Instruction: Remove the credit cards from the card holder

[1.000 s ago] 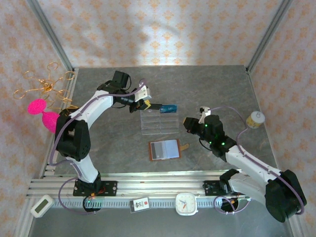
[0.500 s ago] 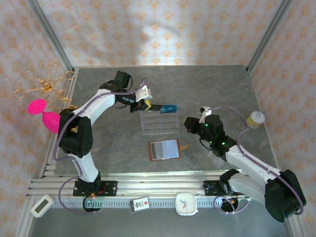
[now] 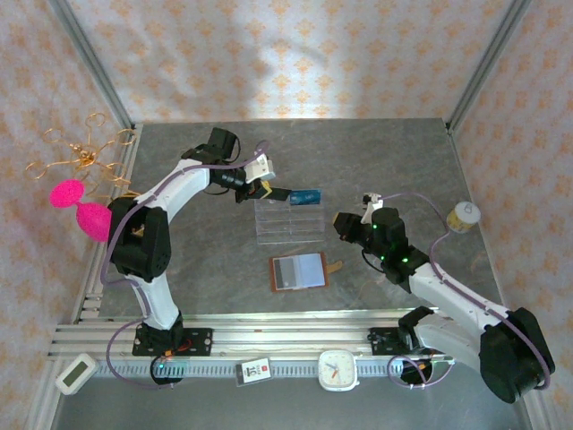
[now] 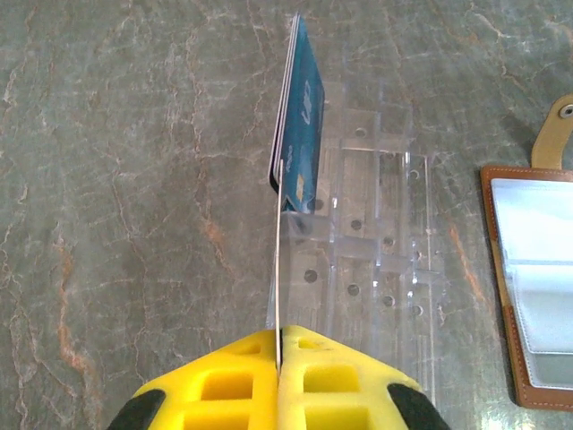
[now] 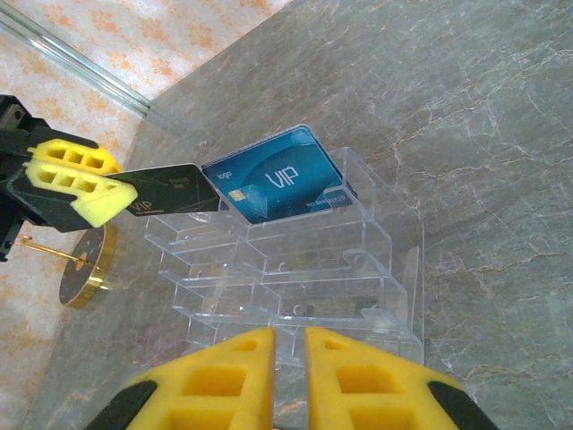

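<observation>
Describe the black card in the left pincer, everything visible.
The black card is thin, flat, plastic-looking, with small pale print. The left pincer is shut on one short end, holding it on edge by the clear tray. Its free end reaches the blue VIP card standing in the tray's far row; contact unclear.

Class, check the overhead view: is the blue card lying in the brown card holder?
No, the blue card stands in the clear tray, apart from the open card holder.
</observation>
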